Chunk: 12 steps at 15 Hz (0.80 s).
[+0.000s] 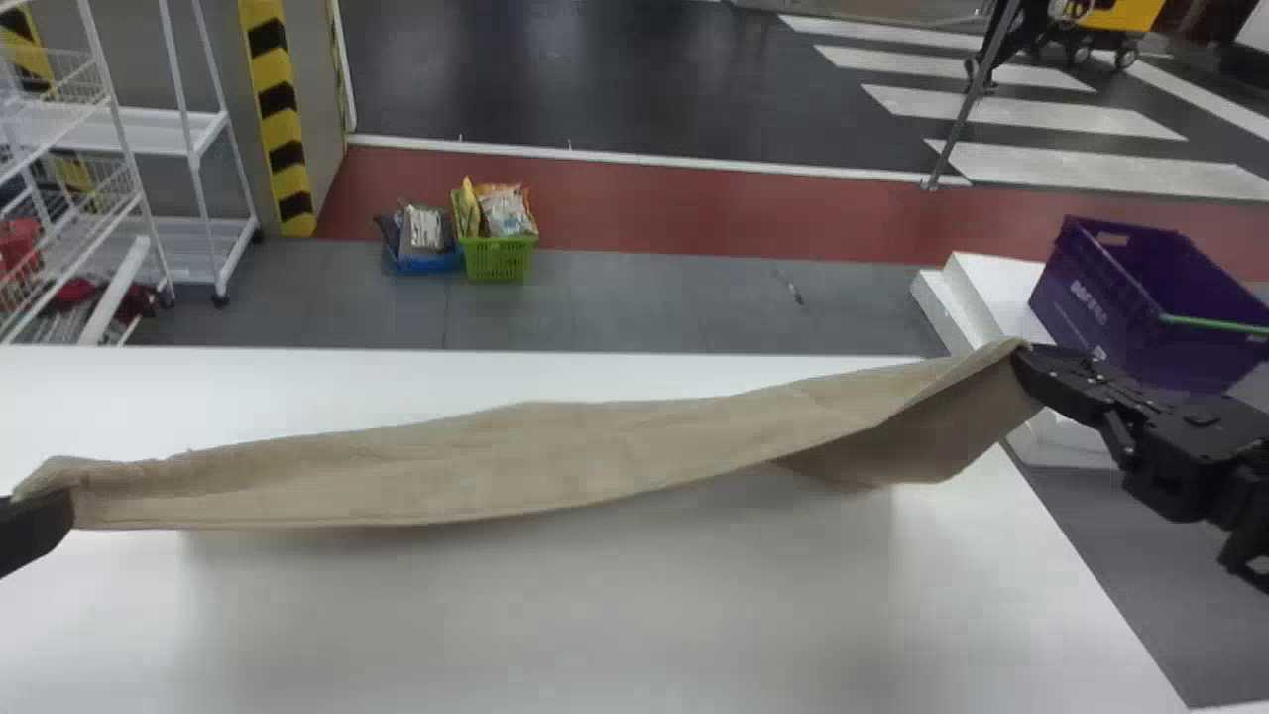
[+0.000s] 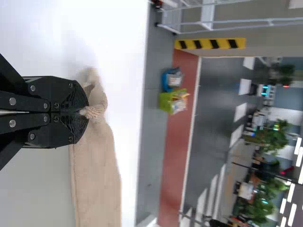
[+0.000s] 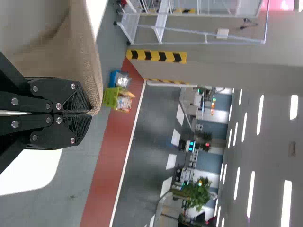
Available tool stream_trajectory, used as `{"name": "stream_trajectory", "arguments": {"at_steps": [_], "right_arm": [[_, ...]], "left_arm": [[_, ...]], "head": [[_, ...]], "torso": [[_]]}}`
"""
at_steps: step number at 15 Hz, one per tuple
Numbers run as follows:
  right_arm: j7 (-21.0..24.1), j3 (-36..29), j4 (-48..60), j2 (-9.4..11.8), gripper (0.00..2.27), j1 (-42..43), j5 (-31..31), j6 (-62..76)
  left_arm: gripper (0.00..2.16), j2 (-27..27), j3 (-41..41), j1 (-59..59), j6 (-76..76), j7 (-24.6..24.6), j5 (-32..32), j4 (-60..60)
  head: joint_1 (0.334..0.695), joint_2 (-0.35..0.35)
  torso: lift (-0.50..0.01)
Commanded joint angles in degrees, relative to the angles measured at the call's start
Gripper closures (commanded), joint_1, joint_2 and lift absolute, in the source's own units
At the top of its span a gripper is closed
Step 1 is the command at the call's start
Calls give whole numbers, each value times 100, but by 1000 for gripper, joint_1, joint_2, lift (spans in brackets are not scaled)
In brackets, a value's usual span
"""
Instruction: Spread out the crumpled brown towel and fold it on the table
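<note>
- Towel: brown [image 1: 516, 461], strung lengthwise between the two pincers over the white counter [image 1: 535, 635]. A long, narrow band running left to right; right end a little farther from the head camera than the left.
- Left pincer [image 1: 45, 521]: at the left edge of the head view. Clenched on the towel's left end. Its own wrist view has the fingers [image 2: 75, 101] pressed together, with a bunched tuft of cloth at the tips and the rest of the band trailing off from there.
- Right pincer [image 1: 1026, 369]: off by the counter's far right corner as the head view has it, grasping the towel's right end. Wrist view agrees: fingers [image 3: 80, 101] closed, cloth edge caught at the tips.
- Cloth form: upper edge gently wavy, lower edge sagging in a shallow curve. Near the right pincer the towel turns over on itself, a darker flap hanging beneath the lighter face.
- Soft shadow on the counter below the band; middle of the cloth looks raised off the surface.
- Beyond the counter, far right: purple crate [image 1: 1110, 297] on top of white blocks [image 1: 996, 297].
- Floor, far left: green basket [image 1: 499, 260] of packets, blue basket [image 1: 428, 263] just beside it.
- Farther left: white wire racks [image 1: 203, 129], near a yellow-and-black striped band [image 1: 281, 129].
</note>
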State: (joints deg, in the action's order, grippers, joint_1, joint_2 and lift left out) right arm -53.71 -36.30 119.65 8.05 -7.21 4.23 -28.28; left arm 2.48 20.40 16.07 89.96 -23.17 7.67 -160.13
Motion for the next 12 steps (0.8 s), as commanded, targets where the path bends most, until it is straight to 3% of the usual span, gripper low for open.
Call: {"name": "stream_trajectory", "arguments": {"at_steps": [1, 5, 7, 12], "right_arm": [[-298, -96, 173, -181, 1683, -711, -98, 441], [-1045, 0, 173, -137, 1683, -1511, 174, 670], [-1221, -35, 120, -40, 1683, -1731, 271, 670], [-1651, -44, 41, 171, 1683, -2170, 482, 828]], "left_arm": [[1207, -108, 87, 757, 7, -21, 7, -10], [1207, -169, 192, 1689, 0, 14, -63, 298], [1301, -178, 245, 1820, -17, 76, -151, 447], [1298, -178, 447, 1979, -598, 102, -169, 676]], "head": [[695, -206], [695, -183], [695, -170], [695, -140]], "torso": [[-127], [-127], [-127], [-127]]}}
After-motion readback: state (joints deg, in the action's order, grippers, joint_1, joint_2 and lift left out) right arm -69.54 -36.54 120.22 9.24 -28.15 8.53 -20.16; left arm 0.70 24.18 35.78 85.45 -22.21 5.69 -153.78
